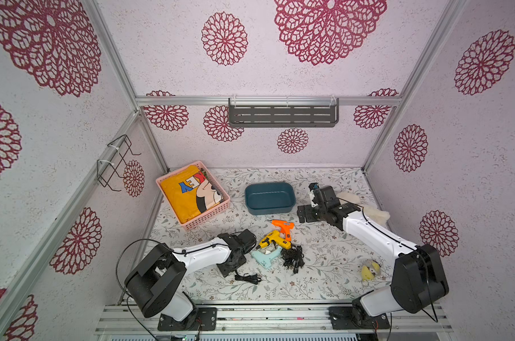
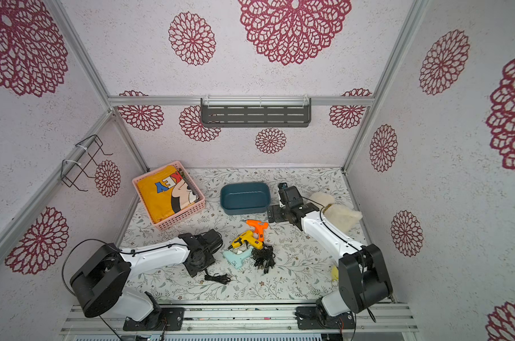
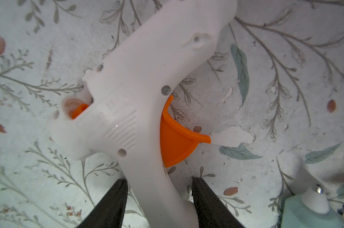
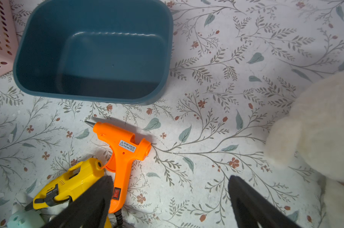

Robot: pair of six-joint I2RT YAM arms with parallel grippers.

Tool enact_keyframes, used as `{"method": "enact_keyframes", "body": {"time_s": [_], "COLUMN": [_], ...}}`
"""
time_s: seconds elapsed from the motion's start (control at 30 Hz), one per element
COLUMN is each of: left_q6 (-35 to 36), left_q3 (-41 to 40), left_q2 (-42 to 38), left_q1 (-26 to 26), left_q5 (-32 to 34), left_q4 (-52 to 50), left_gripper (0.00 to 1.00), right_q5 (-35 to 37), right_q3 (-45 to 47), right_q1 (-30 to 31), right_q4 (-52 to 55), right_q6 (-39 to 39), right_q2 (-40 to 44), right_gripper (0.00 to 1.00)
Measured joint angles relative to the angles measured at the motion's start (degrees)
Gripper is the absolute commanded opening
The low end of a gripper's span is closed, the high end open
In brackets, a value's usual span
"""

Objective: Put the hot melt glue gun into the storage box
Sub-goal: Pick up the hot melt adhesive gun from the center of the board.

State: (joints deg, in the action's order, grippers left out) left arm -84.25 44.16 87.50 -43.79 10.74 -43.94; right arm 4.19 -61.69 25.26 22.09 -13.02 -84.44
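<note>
While bracketing the handle of the white glue gun (image 3: 139, 94), flat on the floral tabletop (image 3: 285, 138), with narrow-set fingers (image 3: 108, 209) of the left gripper (image 3: 158, 179), cannot confirm a clamp; holds the right gripper (image 4: 170, 177) spread wide beside the storage box (image 4: 40, 59), well apart from that gun.

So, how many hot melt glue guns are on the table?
4. Orange plastic glue gun nearest the dark teal storage box; yellow glue gun beside it; pale mint glue gun nearer the robot; white glue gun, orange trigger, between the left gripper's fingers, hidden from above.
</note>
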Motion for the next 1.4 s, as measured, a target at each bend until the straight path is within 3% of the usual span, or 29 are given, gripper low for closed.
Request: {"method": "enact_keyframes", "body": {"time_s": [0.13,0.47,0.57,0.77,0.87,0.97,1.07,1.2,1.4], "left_q6": [0.17,2.40,4.33,10.97,17.44,25.42,35.85,52.35,74.36], "left_q3": [-0.09,0.76,4.92,21.51,30.53,38.99,49.68,64.78,84.74], "left_q2": [-0.11,-1.75,-3.89,-8.35,-7.91,-5.22,1.11,12.26,28.59], "left_q1": [0.28,0.46,0.46,0.48,1.20,4.04,8.48,12.02,14.53], "left_q5": [0.07,-0.20,-0.37,1.07,2.16,2.62,2.82,2.69,-0.70], "left_q4": [0.22,-3.19,-8.59,-20.02,-24.28,-26.86,-27.71,-27.61,-26.14], "left_gripper": [0.30,0.21,0.20,0.17,0.09,0.13,0.20,0.22,0.15], "right_q5": [-0.13,-1.05,-1.40,-1.49,-1.51,-1.66,-1.97,-2.51,-2.99], "right_q3": [0.00,0.00,0.00,0.00,0.00,0.02,0.46,1.81,5.20], "right_q1": [-0.07,-0.35,-0.55,-1.03,-1.49,-2.27,-3.32,-4.57,-5.99], "right_q4": [-0.04,-0.35,-0.37,-0.68,-0.98,-1.49,-2.40,-3.50,-4.20], "right_q6": [0.00,-0.02,-0.02,-0.04,-0.07,-0.09,-0.11,-0.15,-0.48], "right_q2": [0.00,-0.85,-1.07,-1.40,-1.40,-1.40,-1.40,-1.33,0.70], "right_gripper": [0.98,0.98,0.98,0.98,0.97,0.97,0.97,0.97,0.97]}}
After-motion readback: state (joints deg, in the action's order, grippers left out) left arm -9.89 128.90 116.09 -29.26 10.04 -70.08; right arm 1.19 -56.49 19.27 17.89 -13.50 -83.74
